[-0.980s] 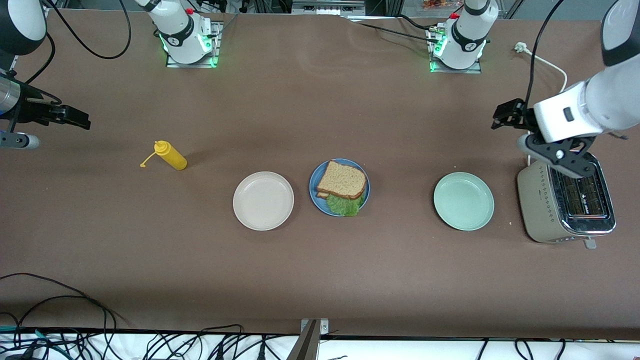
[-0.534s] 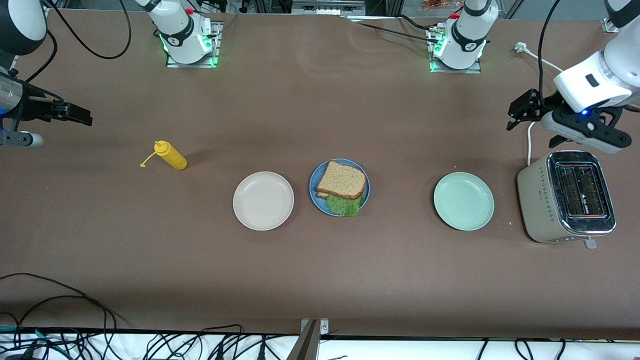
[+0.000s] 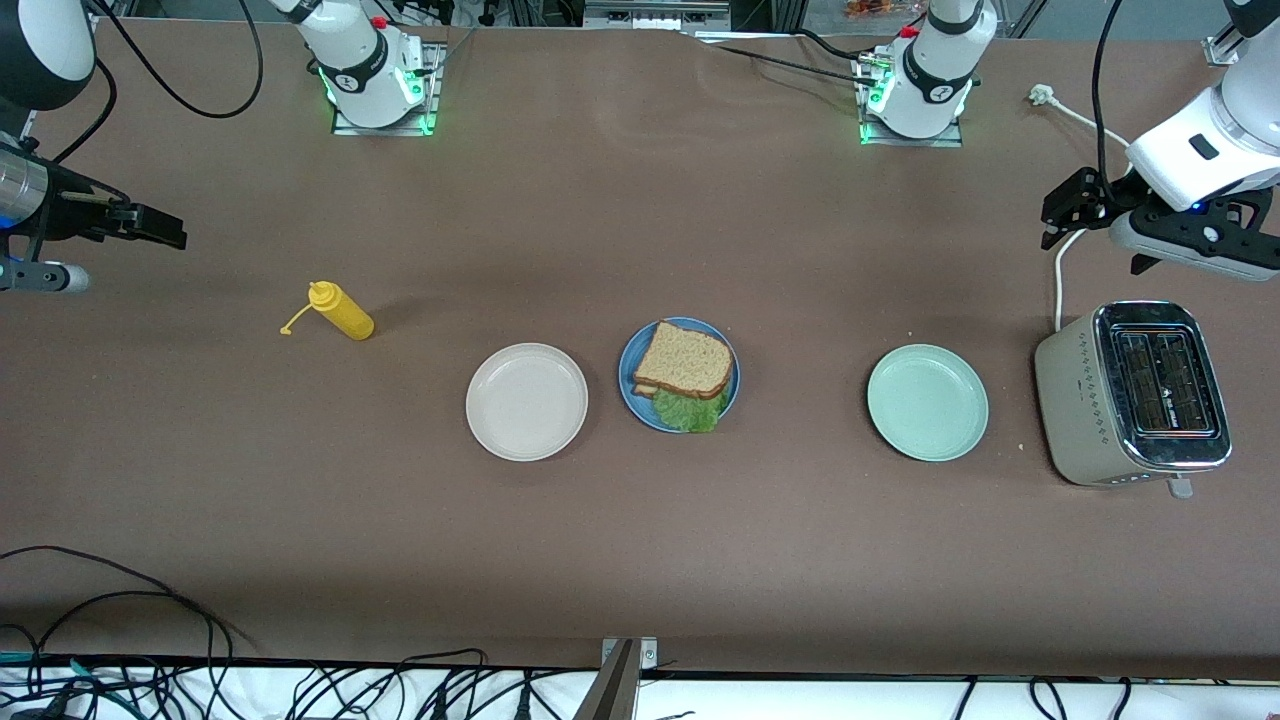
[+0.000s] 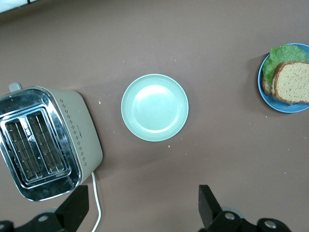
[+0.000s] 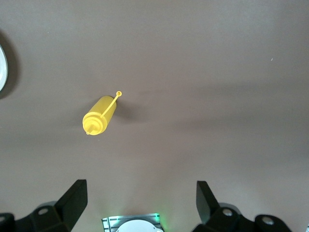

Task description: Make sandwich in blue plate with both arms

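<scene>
The sandwich [image 3: 684, 372] is sitting assembled on the blue plate [image 3: 631, 385] at the center of the front view, with the top bread slice covering the lower one and the lettuce leaf [image 3: 688, 410] projecting from the edge nearer to the front camera. The blue plate is resting on the brown tabletop [image 3: 640, 540] between the cream-white plate [image 3: 527, 402] and the mint-green plate [image 3: 928, 402]; it is lying just beside the cream-white plate and well apart from the mint-green plate. The toaster [image 3: 1134, 394] is standing at the middle right of the front view, toward the left arm's end of the tabletop, with its cord [image 3: 1058, 290] running up toward the top edge. The yellow squeeze bottle [image 3: 343, 311] is lying on its side at the middle left, toward the right arm's end. The left gripper [image 3: 1072, 210] is hanging in the air at the upper right of the front view, above the toaster's cord; its jaws are standing apart and holding nothing. The right gripper [image 3: 150, 228] is hanging at the upper left edge, over bare tabletop, with its jaws likewise apart and empty. In the left wrist view, the mint-green plate [image 4: 154, 107], the toaster [image 4: 48, 142] and part of the sandwich [image 4: 289, 79] are showing below the gripper. In the right wrist view, the yellow squeeze bottle [image 5: 99, 116] is showing.
</scene>
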Available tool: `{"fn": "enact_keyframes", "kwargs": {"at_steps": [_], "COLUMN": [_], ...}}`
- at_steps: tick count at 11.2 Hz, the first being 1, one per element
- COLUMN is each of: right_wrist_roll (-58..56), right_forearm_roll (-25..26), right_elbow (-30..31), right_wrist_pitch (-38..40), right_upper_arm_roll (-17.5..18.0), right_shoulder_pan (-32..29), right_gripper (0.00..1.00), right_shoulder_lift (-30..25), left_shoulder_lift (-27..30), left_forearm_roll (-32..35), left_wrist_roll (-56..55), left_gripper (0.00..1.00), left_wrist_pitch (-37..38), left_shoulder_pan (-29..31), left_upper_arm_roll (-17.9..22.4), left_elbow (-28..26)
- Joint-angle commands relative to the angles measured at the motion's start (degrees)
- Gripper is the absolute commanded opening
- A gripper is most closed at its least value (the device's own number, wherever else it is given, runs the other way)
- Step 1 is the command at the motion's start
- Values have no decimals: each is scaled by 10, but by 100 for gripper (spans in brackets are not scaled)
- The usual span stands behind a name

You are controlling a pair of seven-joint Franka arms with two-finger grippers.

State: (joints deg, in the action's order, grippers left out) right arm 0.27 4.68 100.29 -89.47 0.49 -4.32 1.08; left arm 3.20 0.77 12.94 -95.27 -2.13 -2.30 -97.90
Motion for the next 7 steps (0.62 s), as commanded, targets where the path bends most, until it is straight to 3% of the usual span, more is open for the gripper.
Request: {"fn": "enact_keyframes", "kwargs": {"at_steps": [1,7], "right_wrist_roll": [6,6], "right_forearm_roll": [-1,-1], "right_elbow": [-5,-4], "right_wrist_pitch": [10,2], "right_upper_arm_roll": [1,0], "right_shoulder_pan": [0,-1], "right_gripper": [100,100], "right_shoulder_lift": [-3,0], "left_shoulder_lift": [4,-3], "left_forearm_roll": [-20,-16], "left_wrist_roll": [-11,-12], "left_gripper": [100,100], "left_wrist_pitch": [23,43], "left_shoulder_pan": [24,38], "left_upper_arm_roll": [-12,-31], "left_elbow": [2,8]}}
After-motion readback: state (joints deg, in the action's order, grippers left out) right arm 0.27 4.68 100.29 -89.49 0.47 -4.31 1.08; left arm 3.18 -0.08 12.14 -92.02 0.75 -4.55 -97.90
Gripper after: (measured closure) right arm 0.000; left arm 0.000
